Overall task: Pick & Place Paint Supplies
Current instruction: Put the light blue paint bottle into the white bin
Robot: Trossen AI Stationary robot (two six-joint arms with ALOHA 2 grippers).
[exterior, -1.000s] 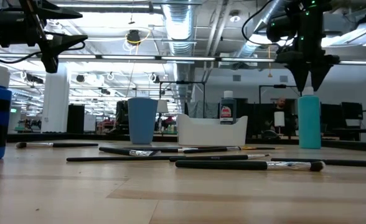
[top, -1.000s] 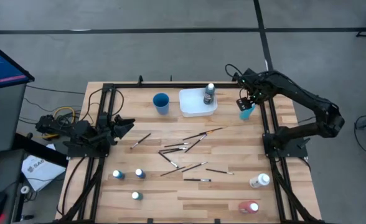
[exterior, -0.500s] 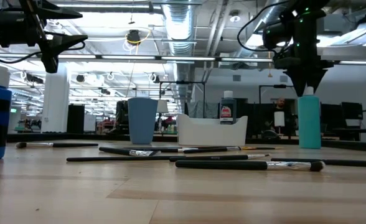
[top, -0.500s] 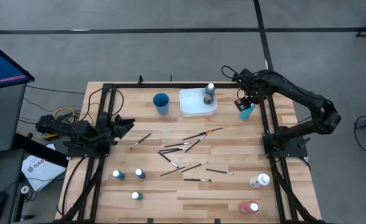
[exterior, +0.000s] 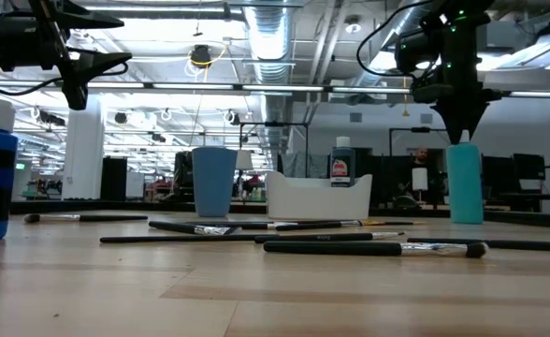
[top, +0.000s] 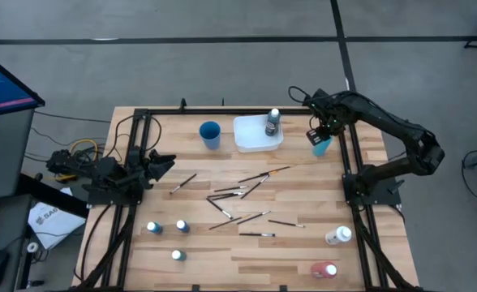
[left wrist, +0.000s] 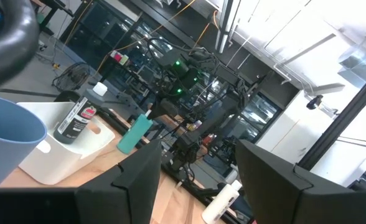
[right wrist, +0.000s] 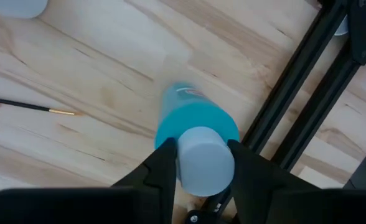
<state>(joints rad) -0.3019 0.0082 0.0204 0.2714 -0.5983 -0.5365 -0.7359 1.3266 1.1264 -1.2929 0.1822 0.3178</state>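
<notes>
A teal paint bottle (top: 322, 147) with a white cap stands upright on its base at the table's far right, beside the white tray (top: 253, 143). My right gripper (top: 320, 135) hangs over it, pointing down, shut on its cap. A dark bottle (top: 272, 123) stands in the tray. Several thin paintbrushes (top: 238, 195) lie mid-table. Three small bottles (top: 182, 226) stand at the near left; a white bottle (top: 338, 235) and a red bottle (top: 324, 269) stand near right. My left gripper (top: 164, 162) waits open at the left edge. My right gripper pinches the teal bottle's white cap (right wrist: 201, 165) between its two fingers (right wrist: 162, 167), one on each side. The fingers come from above, pointing almost straight down. The bottle (exterior: 464, 183) stands upright with its base on the table.
A blue cup (top: 210, 134) stands left of the tray. Black frame rails (top: 348, 174) run along the table's right side, close beside the teal bottle, and others run along the left. Bare wood lies between the brushes and the near edge.
My right gripper has shut its fingers from wide apart onto the teal bottle's cap. The bottle stays standing in the same spot.
</notes>
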